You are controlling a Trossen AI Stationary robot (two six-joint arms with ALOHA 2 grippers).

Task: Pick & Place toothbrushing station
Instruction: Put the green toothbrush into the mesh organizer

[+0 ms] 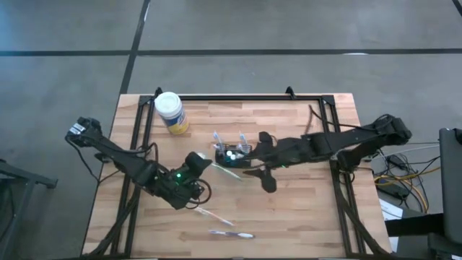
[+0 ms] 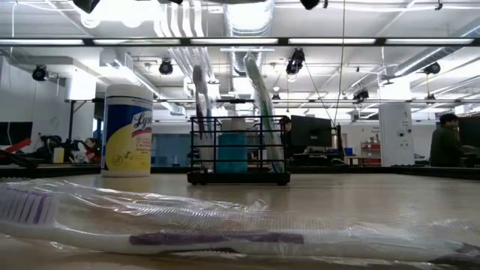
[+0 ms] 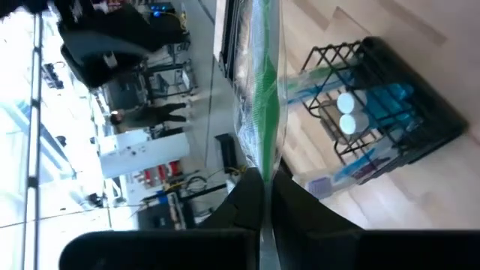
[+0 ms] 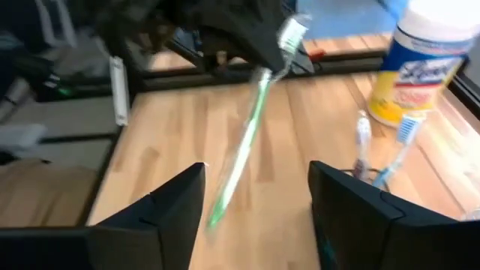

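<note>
The toothbrushing station, a black wire caddy holding toothbrushes and a blue tube, stands upright mid-table. My left gripper hovers to its left, shut on a green toothbrush in a clear wrapper. My right gripper hangs open just right of the caddy. Its fingers stand on either side of the green toothbrush's free end without touching it. My left gripper pinches the wrapped green toothbrush between its two shut fingers, close to the bristle end. The brush runs on forward along the fingers. It is lifted clear of the table, and its free end slants down toward my right gripper.
A white-capped, yellow-labelled jar stands at the far left. Two more wrapped toothbrushes lie near the front edge, one filling the low view's foreground. A black frame borders the table.
</note>
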